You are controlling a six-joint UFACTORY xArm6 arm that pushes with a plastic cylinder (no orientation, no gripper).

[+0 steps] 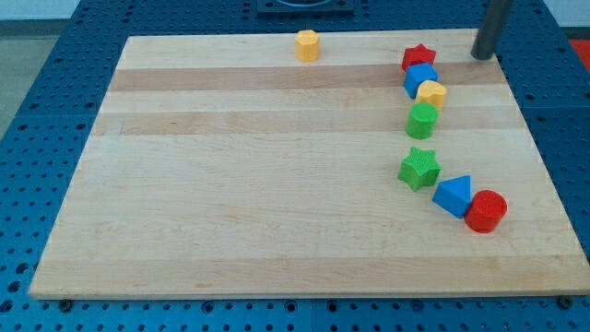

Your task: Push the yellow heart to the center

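Here, my tip (480,55), with no jaws, rests top right, near the ridged yellow heart (430,93) on the wooden board (230,184).

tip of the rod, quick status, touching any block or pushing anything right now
My tip: touching nothing, pushing nothing; it sits at the board's top right corner, apart from the red star and the yellow heart.

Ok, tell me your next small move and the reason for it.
Probably bring my tip down the view's right side until level with the yellow heart. The tip sits up and right of it, and the centre lies left, so the push should come from its right.
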